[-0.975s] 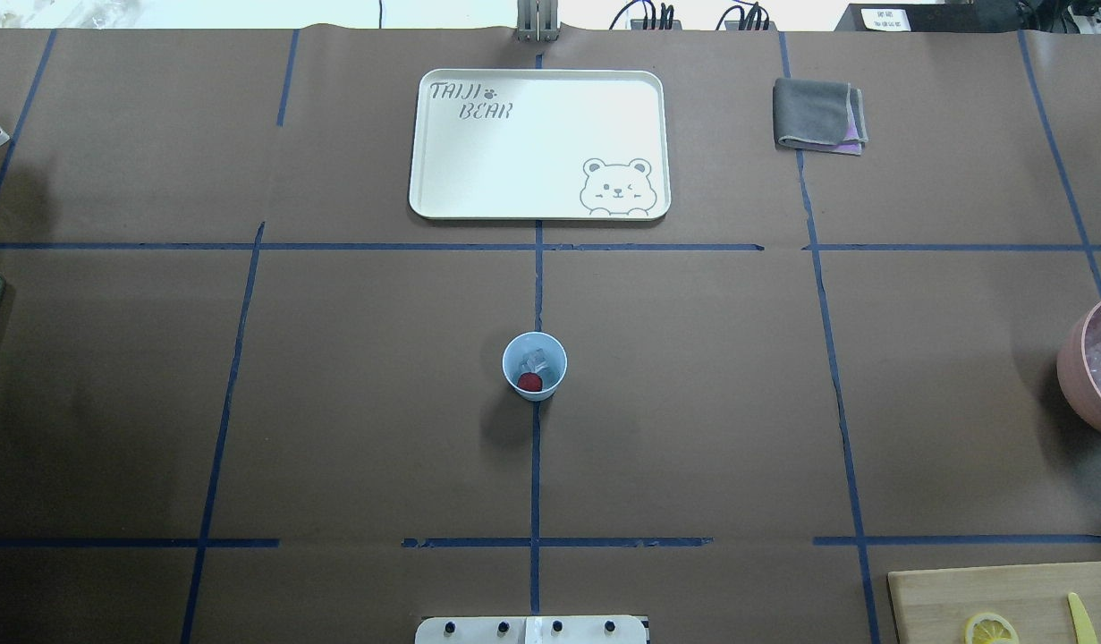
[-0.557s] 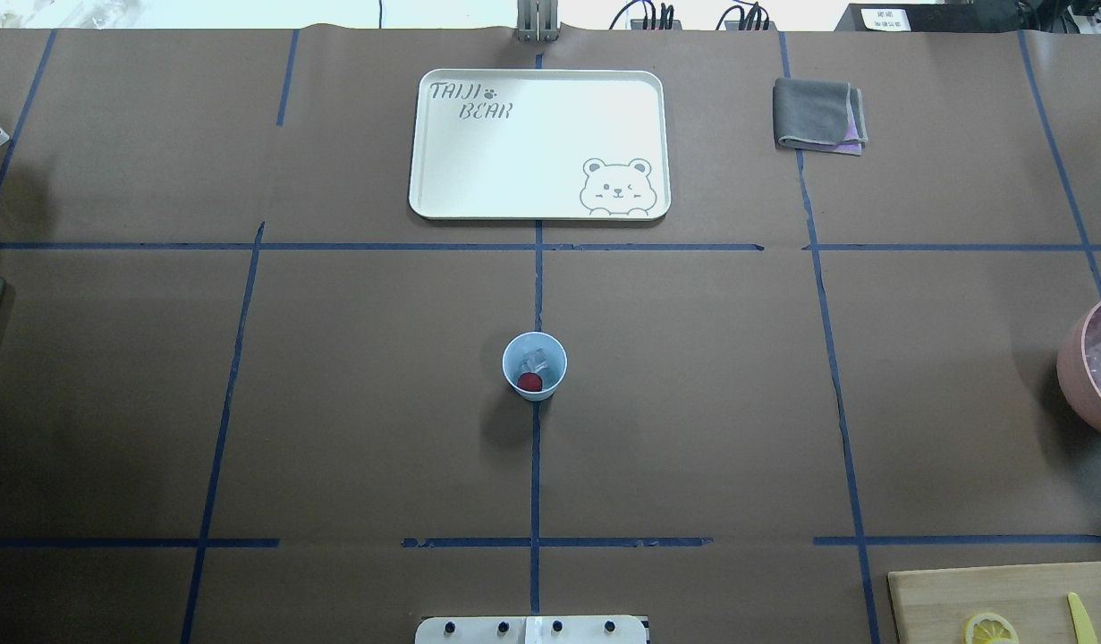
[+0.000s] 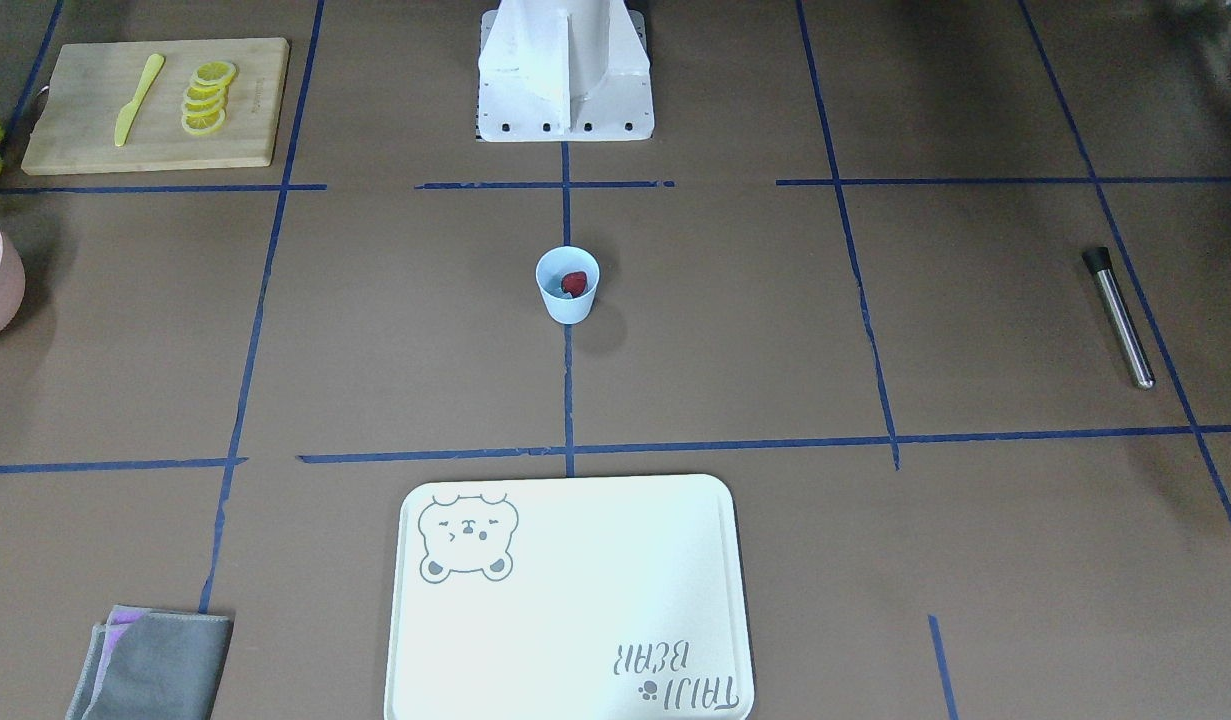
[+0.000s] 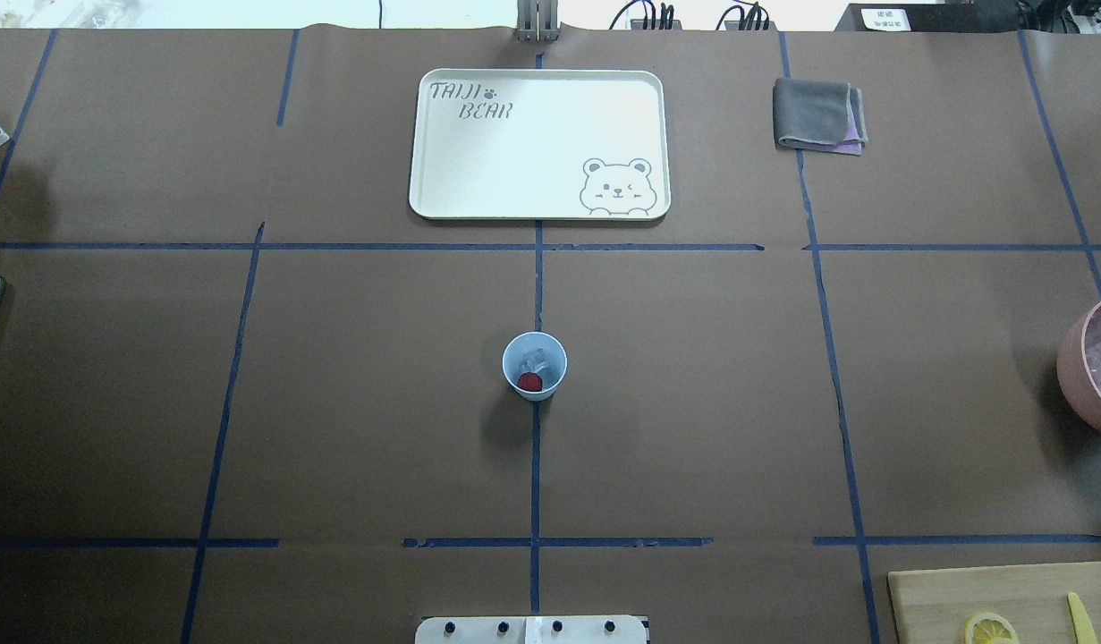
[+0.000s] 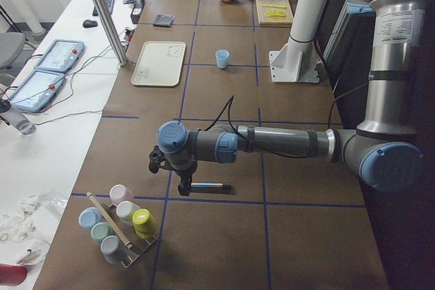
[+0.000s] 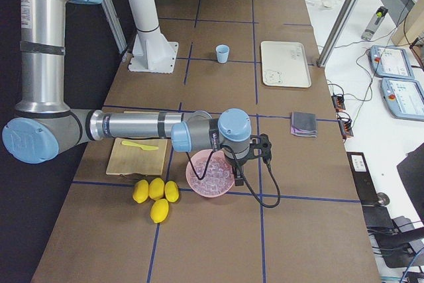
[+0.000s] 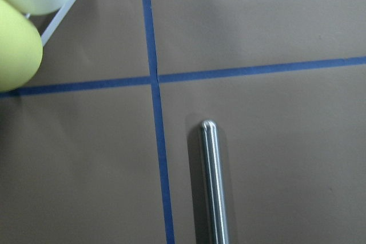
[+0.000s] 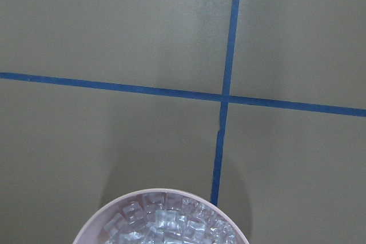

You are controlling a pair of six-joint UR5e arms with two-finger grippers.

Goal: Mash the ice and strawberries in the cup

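Observation:
The pale blue cup (image 4: pixel 511 354) stands upright at the table's middle, also seen as the cup (image 3: pixel 567 302) in the front view. Inside lie a red strawberry (image 4: pixel 530 382) and whitish ice (image 4: pixel 537 360). Both grippers are far from it. My left gripper (image 5: pixel 185 188) hangs at the left end over a steel rod (image 5: pixel 209 185); the left wrist view shows that rod (image 7: pixel 213 181) but no fingers. Above the pink bowl (image 6: pixel 197 182) of ice at the right end hangs my right gripper (image 6: pixel 238 177). I cannot tell whether either is open or shut.
A white bear tray (image 4: pixel 539 143) lies beyond the cup, and a grey cloth (image 4: pixel 818 114) to its right. A cutting board (image 3: pixel 65 140) carries lemon slices and a yellow knife. Lemons (image 6: pixel 154 193) lie beside the pink bowl. A rack of pastel cups (image 5: pixel 119 222) stands near the rod.

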